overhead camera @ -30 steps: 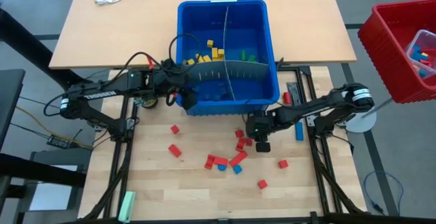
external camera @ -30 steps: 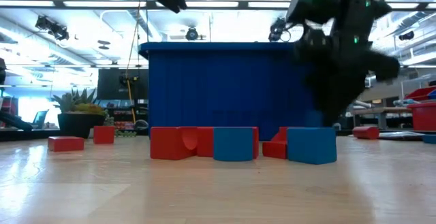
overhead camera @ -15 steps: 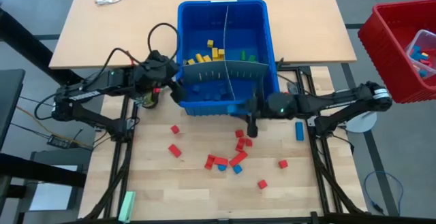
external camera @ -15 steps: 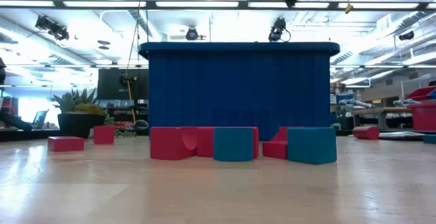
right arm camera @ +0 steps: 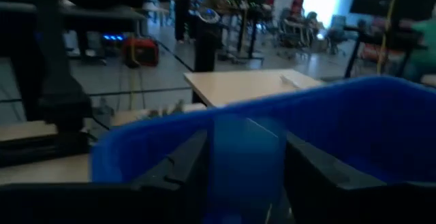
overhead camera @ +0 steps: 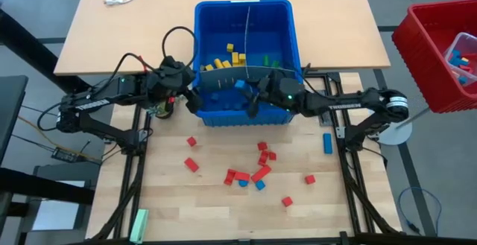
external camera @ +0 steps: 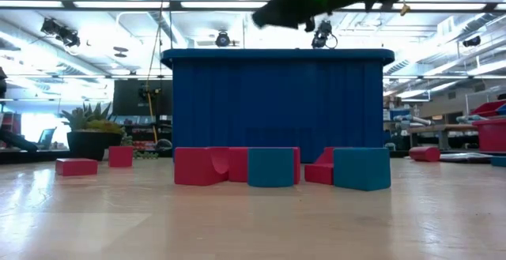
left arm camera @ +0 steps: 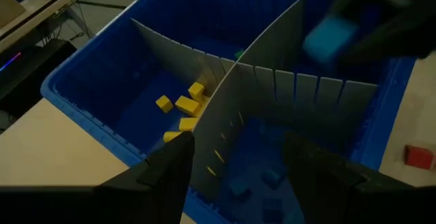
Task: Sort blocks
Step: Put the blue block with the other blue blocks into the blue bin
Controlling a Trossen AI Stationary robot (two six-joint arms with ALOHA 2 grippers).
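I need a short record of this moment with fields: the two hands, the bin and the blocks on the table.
right hand: opening, letting go of a small blue plastic block above the blue plastic bin, over its near left compartment
left hand: open, empty, at the bin's left wall
bin contents: yellow blocks far left; green blocks far right
wooden table: scattered red blocks, a few blue among them
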